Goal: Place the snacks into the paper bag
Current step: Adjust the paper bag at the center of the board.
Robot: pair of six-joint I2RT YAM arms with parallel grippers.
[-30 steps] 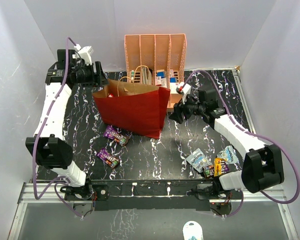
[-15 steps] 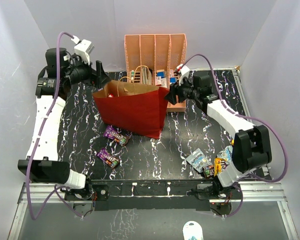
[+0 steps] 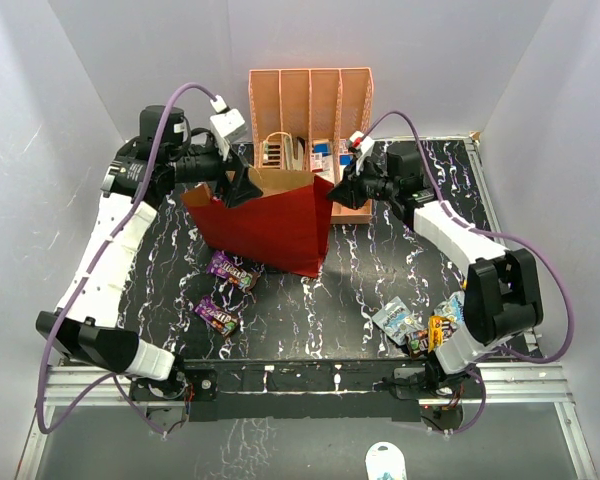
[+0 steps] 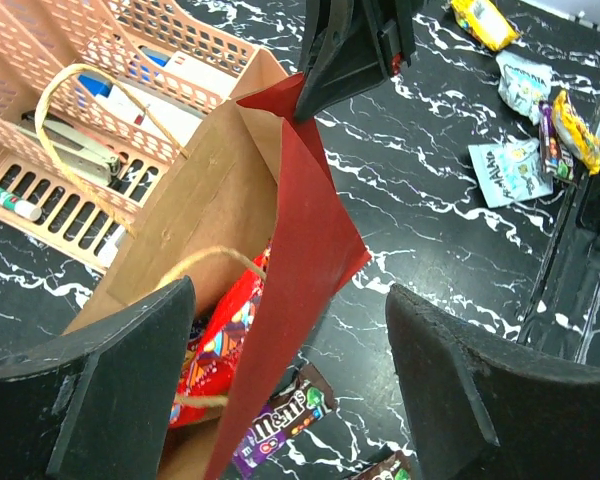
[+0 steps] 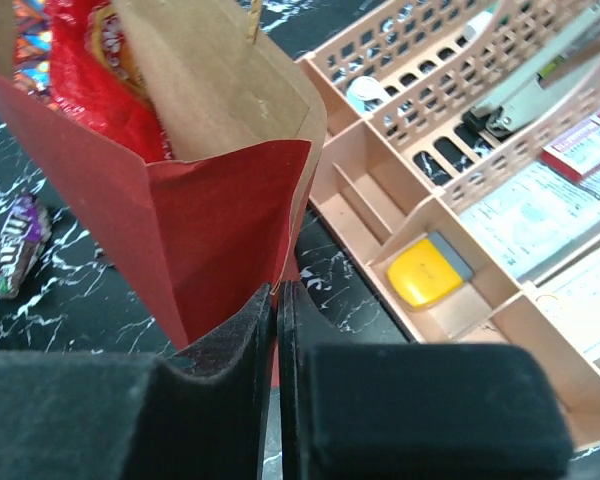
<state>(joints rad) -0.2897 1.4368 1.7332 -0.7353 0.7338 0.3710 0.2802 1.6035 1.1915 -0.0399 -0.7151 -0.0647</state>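
The dark-red paper bag [image 3: 275, 228] stands open at the back middle, brown inside [image 4: 195, 215]. A red chip bag [image 4: 218, 345] [image 5: 90, 75] lies in it. My right gripper [image 3: 337, 190] [image 5: 277, 300] is shut on the bag's right top corner [image 5: 298, 165]. My left gripper [image 3: 238, 186] [image 4: 290, 300] hangs open over the bag's left end, one finger over the inside and one outside its red front wall [image 4: 315, 235]. Two purple candy bars [image 3: 230, 268] [image 3: 218, 315] lie in front of the bag. Blue-grey pouches [image 3: 395, 318] [image 3: 458, 308] and a yellow packet [image 3: 440, 330] lie front right.
The peach slotted organizer [image 3: 310, 95] stands right behind the bag, holding small boxes and a yellow item [image 5: 428, 272] in its tray. White walls close in the table's left, back and right sides.
My left arm has swung right from the back left corner to above the bag's left end. My right gripper moved up to the bag's right corner and has shut on it.
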